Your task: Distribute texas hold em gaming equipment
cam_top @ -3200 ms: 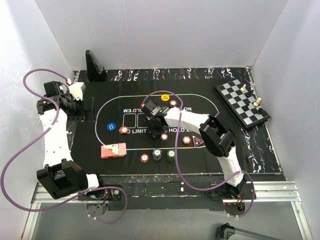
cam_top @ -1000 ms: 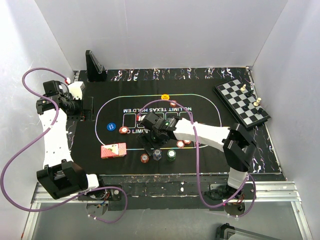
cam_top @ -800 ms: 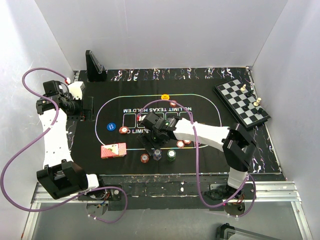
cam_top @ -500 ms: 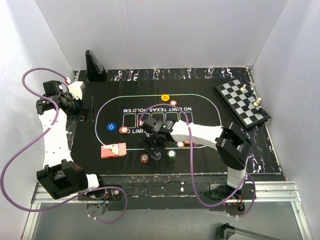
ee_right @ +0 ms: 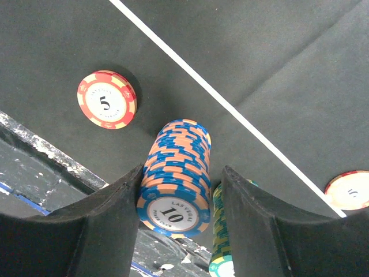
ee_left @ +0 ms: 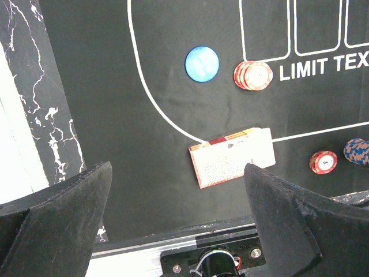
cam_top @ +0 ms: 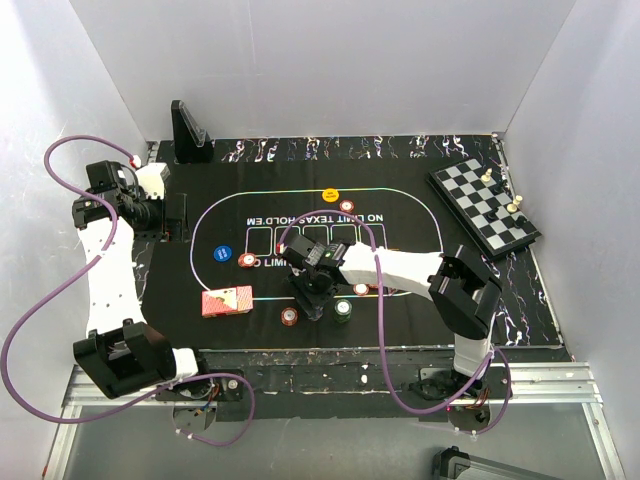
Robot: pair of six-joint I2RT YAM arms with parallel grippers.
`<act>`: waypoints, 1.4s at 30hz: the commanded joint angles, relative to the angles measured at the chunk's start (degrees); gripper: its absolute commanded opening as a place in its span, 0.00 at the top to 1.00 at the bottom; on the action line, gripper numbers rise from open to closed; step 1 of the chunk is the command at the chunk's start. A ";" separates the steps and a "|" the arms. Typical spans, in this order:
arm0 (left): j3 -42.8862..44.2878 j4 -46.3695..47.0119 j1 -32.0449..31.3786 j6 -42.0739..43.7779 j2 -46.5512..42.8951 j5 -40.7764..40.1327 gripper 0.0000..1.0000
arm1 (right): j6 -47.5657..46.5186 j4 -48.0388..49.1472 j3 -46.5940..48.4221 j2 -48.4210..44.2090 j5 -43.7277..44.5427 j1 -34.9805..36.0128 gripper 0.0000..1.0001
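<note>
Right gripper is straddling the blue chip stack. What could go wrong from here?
1. The blue chip stack is tall and loose between the fingers of the right gripper. A squeeze may catch only some of the chips, and the rest could slide or topple.
2. The green stack stands right beside one finger, partly behind it. That finger could knock it over or drag it along on the lift.

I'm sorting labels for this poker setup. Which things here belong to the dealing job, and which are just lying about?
Job: playing cards, blue chip stack, green chip stack, red chips, flat blue chip, yellow button.
Lying about: chessboard, black stand, printed mat.
</note>
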 commanded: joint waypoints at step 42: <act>-1.35 2.47 0.29 -0.34 -1.95 2.02 0.00 | -7.20 -14.97 47.19 23.99 2.70 -3.03 0.99</act>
